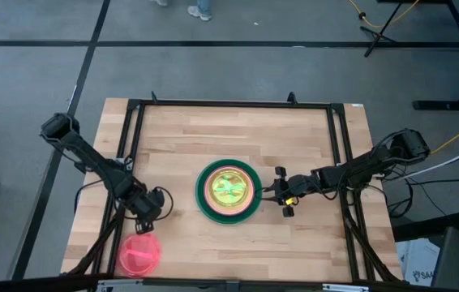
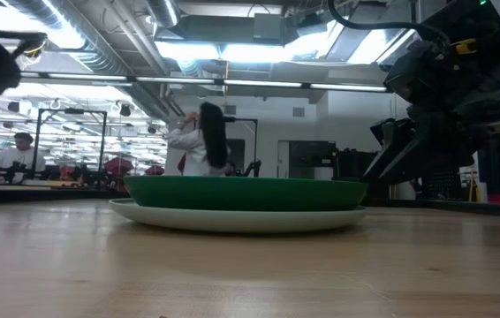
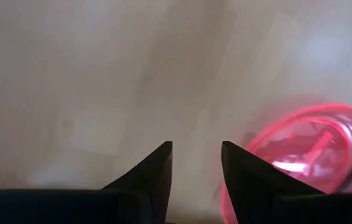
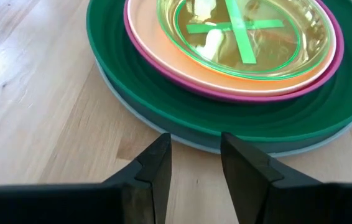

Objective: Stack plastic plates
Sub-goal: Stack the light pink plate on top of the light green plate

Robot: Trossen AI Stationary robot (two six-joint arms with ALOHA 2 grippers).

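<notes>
Plate stack at surface centre: light blue base, then dark green, magenta, orange, lime green on top. Pink plate lies apart, front-left corner.

Central obstacle: plate stack at mid-worktop. Right pincer parked just beside stack's right rim, fingers narrowly parted, blocking that approach. Pink plate at front left corner, left pincer just behind it. Bare boards across rear half, front centre and front right. Black frame rails along the edges.
</notes>
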